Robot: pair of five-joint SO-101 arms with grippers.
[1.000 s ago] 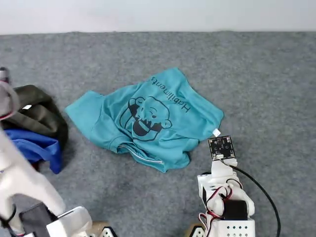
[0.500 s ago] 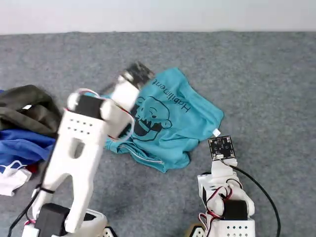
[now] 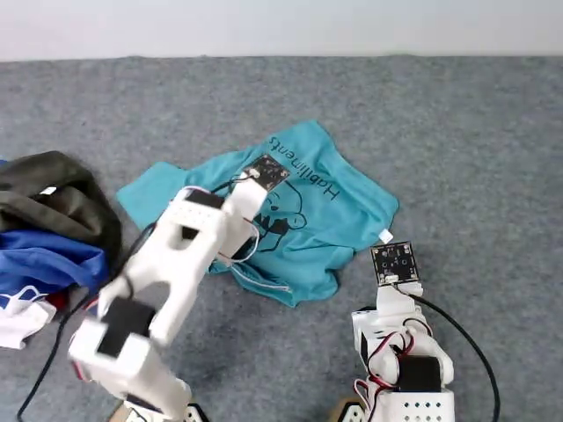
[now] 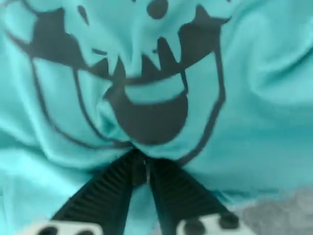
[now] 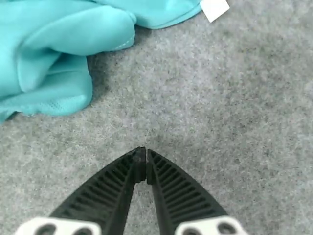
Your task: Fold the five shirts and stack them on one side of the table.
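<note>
0/5 folded: teal shirt (image 3: 334, 220) crumpled, rest in pile (image 3: 53, 237); L end effector (image 4: 143, 169) closed, tips against shirt; R end effector (image 5: 145, 164) closed, empty.

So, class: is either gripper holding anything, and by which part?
The right gripper holds nothing. The left gripper looks pinched on the teal shirt at its dark print, though not certainly.

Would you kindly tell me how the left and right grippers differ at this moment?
The left gripper sits over the teal shirt, tips at its dark print; the right gripper sits over bare grey table, beside the shirt's edge. The left arm is stretched forward, the right arm tucked back. Both have their jaws shut.
</note>
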